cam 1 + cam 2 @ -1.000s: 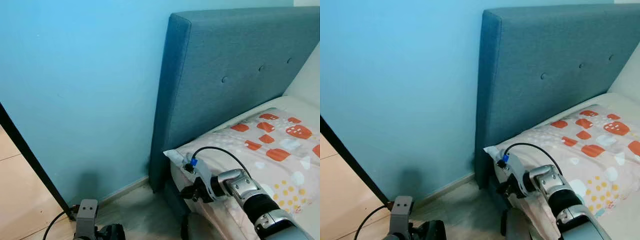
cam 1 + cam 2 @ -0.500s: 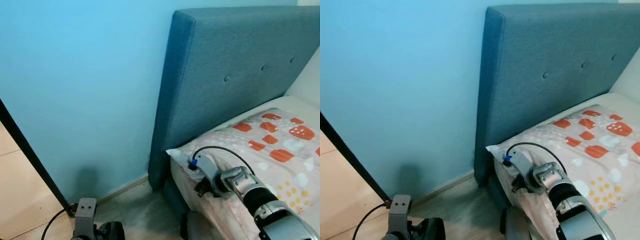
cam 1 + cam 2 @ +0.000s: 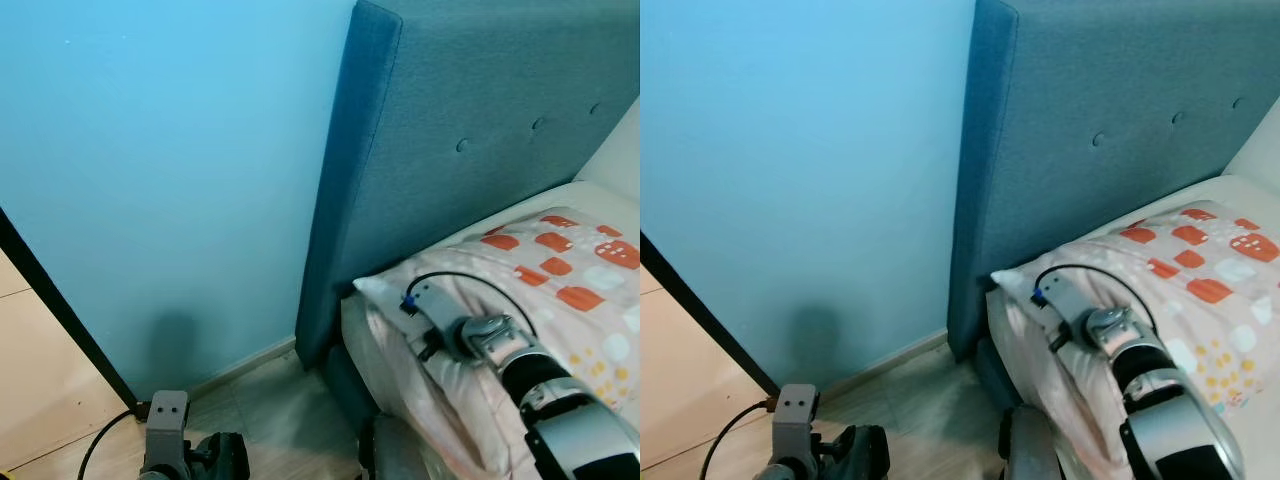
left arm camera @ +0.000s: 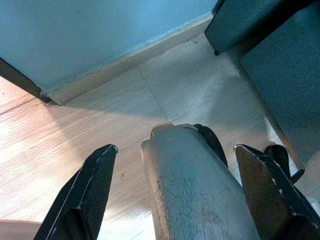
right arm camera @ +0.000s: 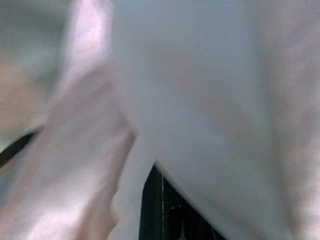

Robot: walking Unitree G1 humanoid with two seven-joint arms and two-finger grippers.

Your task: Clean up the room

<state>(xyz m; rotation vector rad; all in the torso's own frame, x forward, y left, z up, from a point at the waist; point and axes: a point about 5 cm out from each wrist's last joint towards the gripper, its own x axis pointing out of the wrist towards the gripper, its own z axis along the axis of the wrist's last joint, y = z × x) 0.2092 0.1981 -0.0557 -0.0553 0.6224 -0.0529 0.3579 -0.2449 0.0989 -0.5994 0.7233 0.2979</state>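
A pale pillow [image 3: 560, 270] with orange and yellow patches lies at the head of the bed, against the blue headboard [image 3: 470, 120]. My right gripper [image 3: 428, 345] is buried in the pillow's near corner, apparently shut on its fabric. In the right wrist view, folds of that pink-white cloth press close around one black finger [image 5: 167, 212]. My left gripper [image 4: 175, 190] hangs low by my leg above the wooden floor, open and holding nothing.
A blue wall [image 3: 170, 150] stands left of the headboard, with a narrow strip of floor [image 3: 260, 390] between wall and bed. A black door frame [image 3: 50, 310] slants down at the left. A black cable [image 3: 105, 440] hangs from my left wrist near it.
My right arm has pushed further onto the bed, and its gripper has sunk into the pillow's corner, which now sits higher. The camera has shifted slightly. The left arm still hangs.
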